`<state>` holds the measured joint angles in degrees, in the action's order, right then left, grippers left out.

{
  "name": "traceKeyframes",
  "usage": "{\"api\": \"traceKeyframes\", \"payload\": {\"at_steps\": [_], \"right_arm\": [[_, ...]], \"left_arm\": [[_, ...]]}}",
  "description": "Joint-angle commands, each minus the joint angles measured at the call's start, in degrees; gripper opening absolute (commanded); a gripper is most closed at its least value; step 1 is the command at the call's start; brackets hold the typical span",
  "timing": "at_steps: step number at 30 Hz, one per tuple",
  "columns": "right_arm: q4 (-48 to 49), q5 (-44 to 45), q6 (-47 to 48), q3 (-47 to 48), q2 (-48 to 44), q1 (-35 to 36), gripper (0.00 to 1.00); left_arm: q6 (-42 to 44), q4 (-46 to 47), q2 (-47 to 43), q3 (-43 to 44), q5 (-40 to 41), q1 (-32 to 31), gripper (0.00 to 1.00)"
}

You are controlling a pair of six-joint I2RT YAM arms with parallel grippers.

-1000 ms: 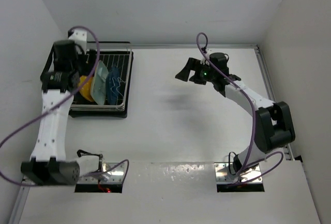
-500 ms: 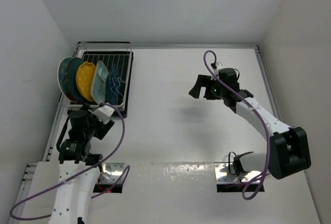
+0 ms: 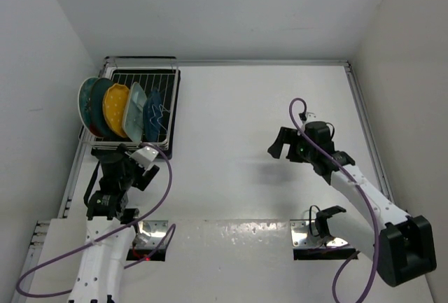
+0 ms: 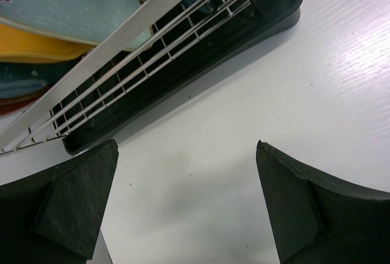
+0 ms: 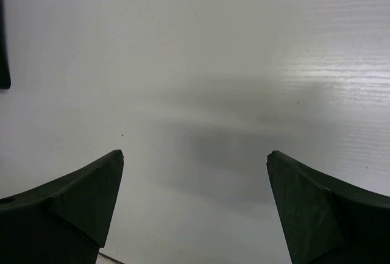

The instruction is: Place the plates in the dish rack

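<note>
Both arms have retreated, left fingers [image 4: 67,197] and right fingers [image 5: 317,209] open and empty; five plates [image 3: 115,103] stand in the rack [image 3: 157,79] ahead of the left fingers, so loading looks done.

No writing, label, brand mark or number can be read in any of the views. The dish rack [image 3: 150,80] and the plates [image 3: 114,109] standing in it carry no legible marking. The red dots on the pale plate [image 4: 73,8] are a pattern, not lettering.
</note>
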<state>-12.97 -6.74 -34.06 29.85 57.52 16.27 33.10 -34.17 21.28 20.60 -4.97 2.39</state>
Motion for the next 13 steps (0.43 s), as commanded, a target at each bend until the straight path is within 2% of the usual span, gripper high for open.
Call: {"api": "traceKeyframes", "payload": {"at_steps": [1, 13], "right_arm": [[0.4, 2.35, -1.88, -1.54, -3.37, 0.16, 1.0], [-1.0, 2.35, -3.2, -5.15, -6.63, 0.6, 1.0]], "left_arm": [[-0.5, 3.32, -0.01, -0.03, -2.23, 0.07, 0.99], [1.18, 2.27, 1.66, 0.49, -4.52, 0.07, 0.99]]}}
